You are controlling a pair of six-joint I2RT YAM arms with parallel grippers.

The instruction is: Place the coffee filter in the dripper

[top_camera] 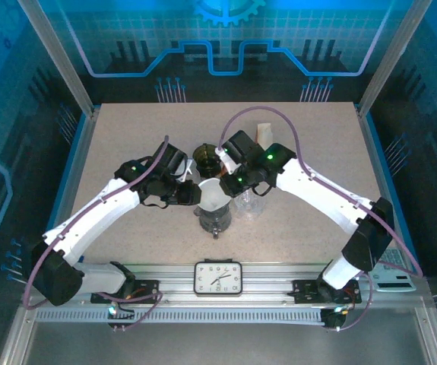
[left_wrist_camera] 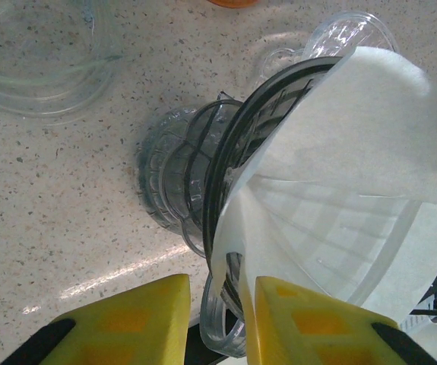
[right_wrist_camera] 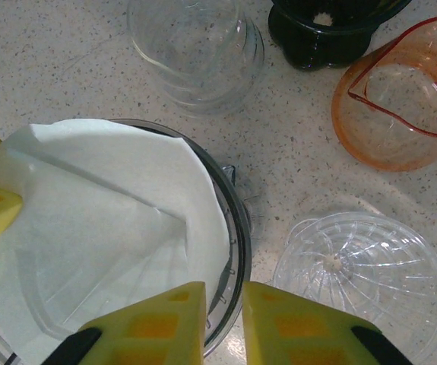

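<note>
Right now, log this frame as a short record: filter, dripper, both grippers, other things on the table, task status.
filter: white paper coffee filter, opened into a cone, sitting inside the dripper
dripper: clear plastic cone dripper, upright on a clear ribbed vessel
left gripper: jaws straddle the filter's edge; grip unclear
right gripper: jaws narrow, at the dripper's rim; grip unclear
others: orange translucent measuring cup, dark green dripper, clear glass tumbler, clear ribbed disc
status: filter looks seated; grippers not yet withdrawn
</note>
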